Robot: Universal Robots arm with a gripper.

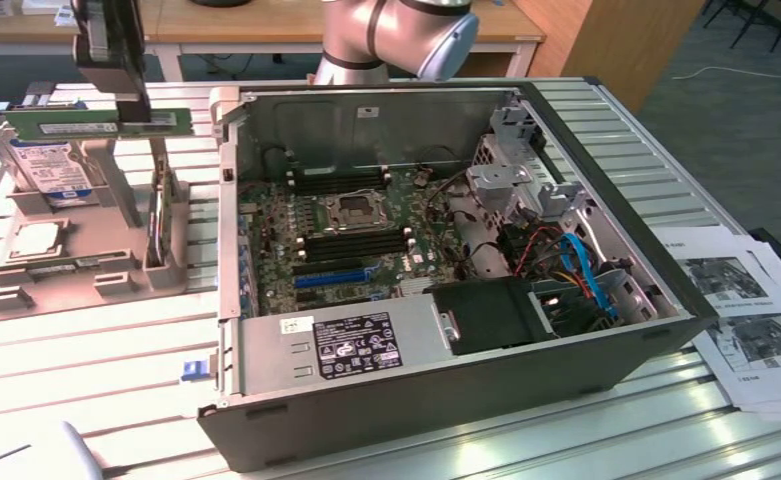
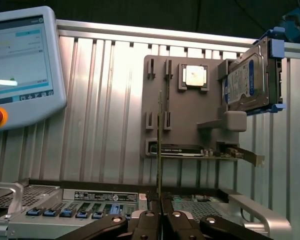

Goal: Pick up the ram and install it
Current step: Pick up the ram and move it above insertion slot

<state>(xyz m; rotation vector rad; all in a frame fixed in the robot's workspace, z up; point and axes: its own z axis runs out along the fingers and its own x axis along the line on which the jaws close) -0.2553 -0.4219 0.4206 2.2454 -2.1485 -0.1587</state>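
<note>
The gripper (image 1: pixel 133 110), jaws narrow, clamped the ram (image 1: pixel 70 127) by its flat faces above the grey rack (image 1: pixel 83 270); seemingly light, stiff, fragile.

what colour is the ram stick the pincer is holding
Green. The ram shows its colour best in the exterior view, side-on.

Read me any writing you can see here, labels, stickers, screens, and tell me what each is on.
No text is legible.
Power supply label: too small.
Hard drive label: blurred.
Sticker on the ram: too small.
Pendant screen: blurred.
Printed sheets: too small.
</note>
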